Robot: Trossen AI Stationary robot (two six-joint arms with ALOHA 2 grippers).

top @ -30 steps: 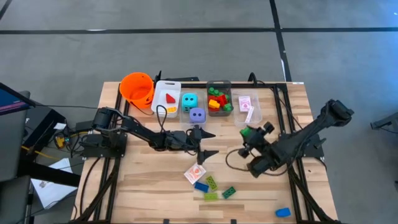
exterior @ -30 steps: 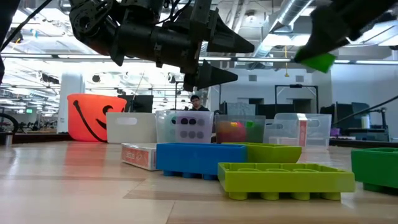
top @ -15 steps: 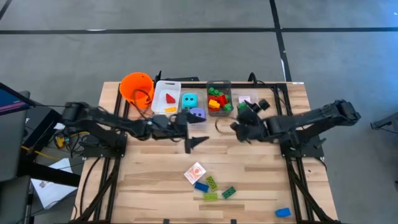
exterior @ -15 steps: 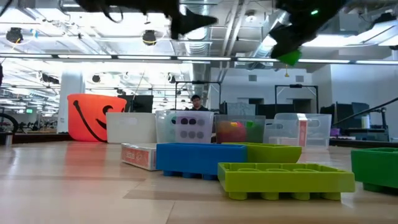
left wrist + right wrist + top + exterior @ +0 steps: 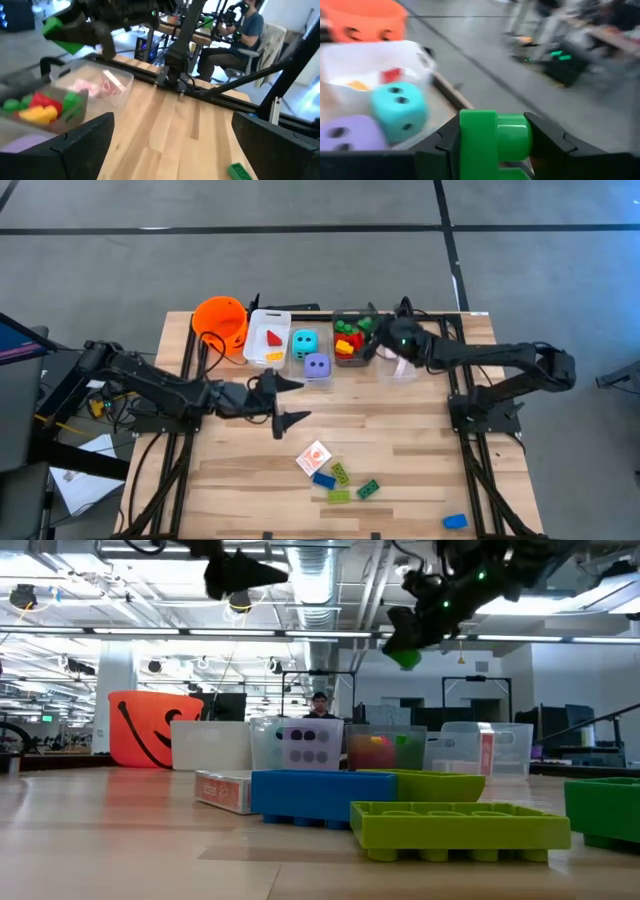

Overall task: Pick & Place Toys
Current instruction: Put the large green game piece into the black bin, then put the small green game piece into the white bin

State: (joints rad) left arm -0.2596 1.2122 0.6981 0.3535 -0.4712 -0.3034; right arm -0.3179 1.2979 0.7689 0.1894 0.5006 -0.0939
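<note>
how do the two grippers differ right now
The right gripper is shut on a green brick; the left gripper stands open and empty. The right one is up by the bin of bricks at the table's far edge; the left one is over bare wood nearer the middle of the table. Both are dark two-finger grippers held above the table.

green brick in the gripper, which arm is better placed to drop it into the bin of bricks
Right. The right gripper already holds the green brick and hovers at the brick bin. The left gripper is open, empty, and sits nearer mid-table.
</note>
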